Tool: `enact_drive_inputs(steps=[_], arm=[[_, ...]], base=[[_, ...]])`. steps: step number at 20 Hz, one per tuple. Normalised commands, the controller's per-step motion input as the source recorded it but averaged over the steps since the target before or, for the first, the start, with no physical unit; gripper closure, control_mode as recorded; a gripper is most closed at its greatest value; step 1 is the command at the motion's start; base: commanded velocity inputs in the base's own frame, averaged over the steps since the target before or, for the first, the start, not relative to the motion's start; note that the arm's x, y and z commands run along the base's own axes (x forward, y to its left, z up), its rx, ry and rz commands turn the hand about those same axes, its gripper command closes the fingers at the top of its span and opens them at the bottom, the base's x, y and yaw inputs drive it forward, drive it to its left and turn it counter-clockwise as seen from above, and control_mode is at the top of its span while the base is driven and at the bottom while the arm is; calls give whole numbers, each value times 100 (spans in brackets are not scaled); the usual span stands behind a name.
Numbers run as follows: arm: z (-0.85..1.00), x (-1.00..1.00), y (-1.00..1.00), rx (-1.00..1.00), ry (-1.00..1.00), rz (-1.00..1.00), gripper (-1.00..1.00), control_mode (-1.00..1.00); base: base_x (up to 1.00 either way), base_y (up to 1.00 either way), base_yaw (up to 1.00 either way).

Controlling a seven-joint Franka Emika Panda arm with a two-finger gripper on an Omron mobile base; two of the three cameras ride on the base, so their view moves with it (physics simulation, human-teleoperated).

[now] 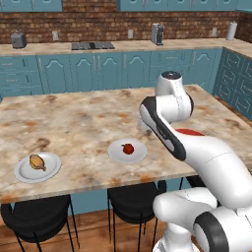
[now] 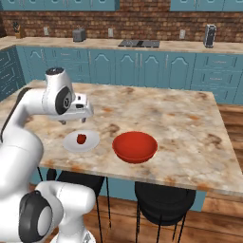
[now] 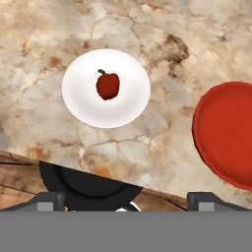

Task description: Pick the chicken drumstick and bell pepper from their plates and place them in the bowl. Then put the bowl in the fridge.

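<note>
The chicken drumstick [image 1: 37, 162] lies on a white plate [image 1: 23, 173] at the island's near left. On the second plate [image 1: 115, 152] [image 2: 90, 140] [image 3: 130, 98] sits the red bell pepper [image 1: 128, 148] [image 2: 81, 138] [image 3: 108, 85]. To its right stands the empty red bowl [image 2: 135, 154] [image 3: 224, 133], partly hidden by the arm in the left base view [image 1: 190, 132]. My gripper [image 2: 73, 120] [image 3: 127, 201] hangs open above the counter, just behind the pepper's plate, with nothing between its fingers. The fridge is out of view.
Black stools [image 1: 34, 216] [image 2: 163, 201] [image 3: 88, 184] stand under the island's near edge. Teal cabinets and a back counter with a toaster [image 1: 18, 39], a cooktop [image 1: 92, 45] and a coffee machine [image 1: 157, 34] run along the brick wall.
</note>
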Motion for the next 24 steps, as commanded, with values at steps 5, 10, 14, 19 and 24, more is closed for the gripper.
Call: enact_drive_inputs(steps=[5,10,14,19,24], arm=[[-48,40,32,9,2,11,-100,-100],[-50,43,31,1,16,6,-100,-100],[-51,40,28,0,0,6,-100,-100],[-46,38,15,0,0,6,-100,-100],[-42,33,6,0,0,4,-100,-100]], base=[[0,0,0],[0,0,0],[0,0,0],[0,0,0],[0,0,0]])
